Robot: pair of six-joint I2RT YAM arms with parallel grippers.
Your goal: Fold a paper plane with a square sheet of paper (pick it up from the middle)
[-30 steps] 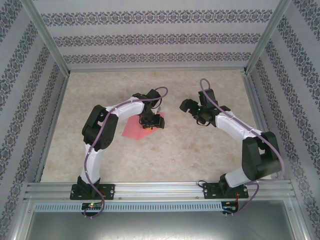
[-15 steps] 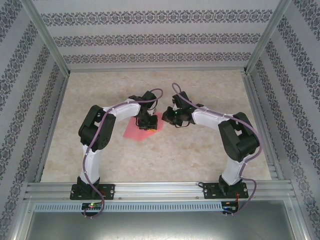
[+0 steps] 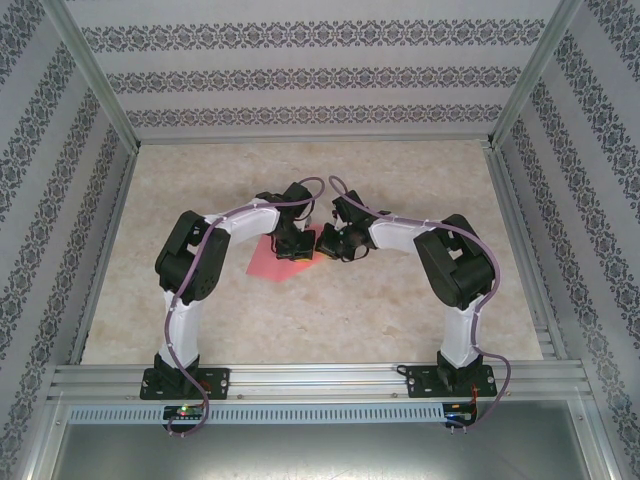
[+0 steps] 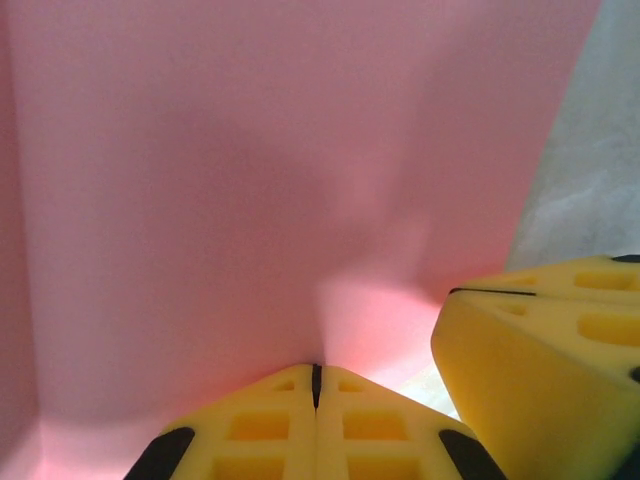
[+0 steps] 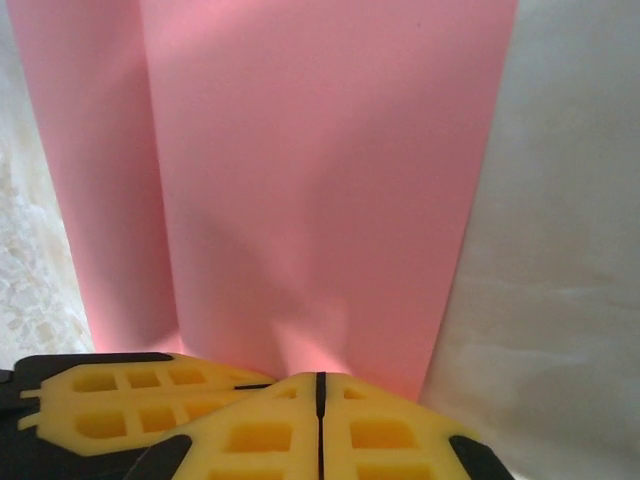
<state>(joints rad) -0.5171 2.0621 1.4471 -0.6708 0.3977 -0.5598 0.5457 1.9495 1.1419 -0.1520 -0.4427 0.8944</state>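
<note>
Moved: right arm (image 3: 400, 232) swung in beside left arm (image 3: 235, 222) near worktop (image 3: 400, 310) centre. Both sets of jaws pressed together, each pinching pink paper sheet (image 4: 250, 180); sheet puckers at left pinch.

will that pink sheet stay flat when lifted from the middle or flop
Probably floppy: the square sheet of paper puckers where the left gripper pinches it. It looks thin, so free edges will likely droop. The bend near the right gripper suggests it creases easily.

Sheet (image 3: 265, 262) on table (image 3: 400, 300), under left gripper (image 4: 316, 370), right gripper (image 5: 320, 378).
</note>
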